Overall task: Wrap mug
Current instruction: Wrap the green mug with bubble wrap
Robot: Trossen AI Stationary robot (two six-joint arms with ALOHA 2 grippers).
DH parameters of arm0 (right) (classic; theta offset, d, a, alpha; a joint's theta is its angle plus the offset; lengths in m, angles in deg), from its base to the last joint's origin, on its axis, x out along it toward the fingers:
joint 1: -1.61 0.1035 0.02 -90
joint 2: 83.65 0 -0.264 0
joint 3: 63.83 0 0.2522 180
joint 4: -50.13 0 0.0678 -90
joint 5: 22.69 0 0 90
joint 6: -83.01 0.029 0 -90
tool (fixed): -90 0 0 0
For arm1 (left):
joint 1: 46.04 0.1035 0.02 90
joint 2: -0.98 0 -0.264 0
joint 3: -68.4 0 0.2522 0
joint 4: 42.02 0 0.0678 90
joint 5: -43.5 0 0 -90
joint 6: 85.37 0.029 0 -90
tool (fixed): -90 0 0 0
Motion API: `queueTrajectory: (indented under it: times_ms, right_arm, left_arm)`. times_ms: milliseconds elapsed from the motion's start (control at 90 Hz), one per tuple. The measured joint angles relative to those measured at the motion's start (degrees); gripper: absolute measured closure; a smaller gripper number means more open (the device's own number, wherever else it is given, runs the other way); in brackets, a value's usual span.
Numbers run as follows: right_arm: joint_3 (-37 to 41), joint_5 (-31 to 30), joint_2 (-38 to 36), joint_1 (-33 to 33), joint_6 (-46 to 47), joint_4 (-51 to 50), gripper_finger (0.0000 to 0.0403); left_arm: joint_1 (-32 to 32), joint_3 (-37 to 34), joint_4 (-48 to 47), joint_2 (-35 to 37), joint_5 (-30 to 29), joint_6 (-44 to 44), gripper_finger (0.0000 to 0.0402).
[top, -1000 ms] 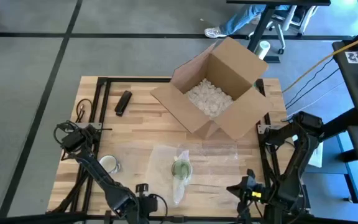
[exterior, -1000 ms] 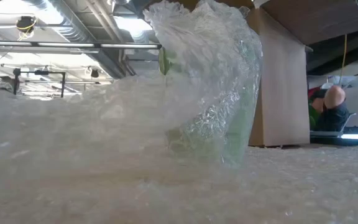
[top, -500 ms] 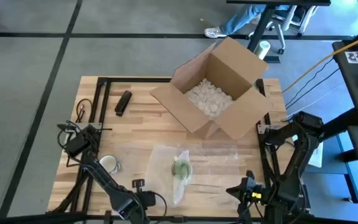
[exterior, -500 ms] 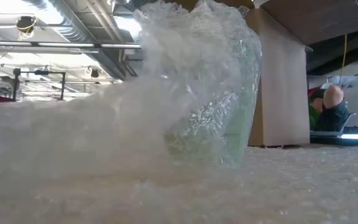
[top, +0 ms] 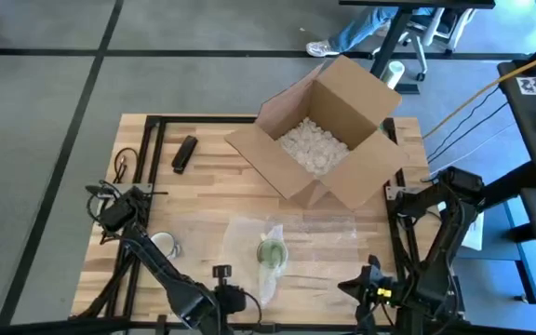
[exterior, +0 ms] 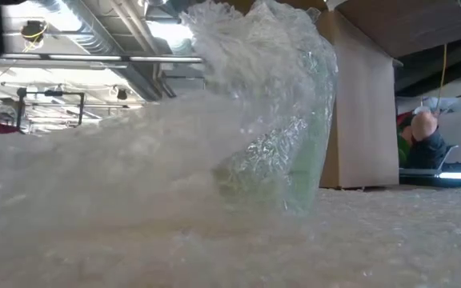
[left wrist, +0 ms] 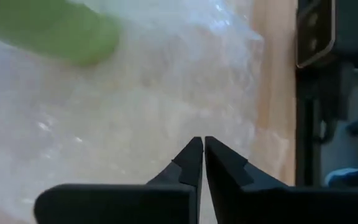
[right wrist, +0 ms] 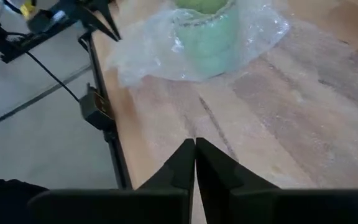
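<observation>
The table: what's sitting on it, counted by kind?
Green mug: 1
Bubble wrap sheet: 1
Cardboard box of packing peanuts: 1
Tape roll: 1
Small black object: 1
Total: 5

We saw a grey floor (top: 45, 140) crossed by dark seams around the wooden bench (top: 221, 200). Beyond its far edge a seated person's legs (top: 356, 33) showed beside a chair base (top: 417, 42). Overhead, in the low view, ran exposed ducts (exterior: 94, 24) and bright ceiling lights (exterior: 166, 32).
</observation>
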Motion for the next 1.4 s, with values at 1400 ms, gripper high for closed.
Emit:
queueTrajectory:
  times_ms: [1400]
  right_arm:
    - [0.0, 14.0, 0.0, -13.7, -39.2, 18.9, 0.0403]
  left_arm:
    - [16.7, -29.7, 15.9, 27.3, 2.8, 13.3, 0.0401]
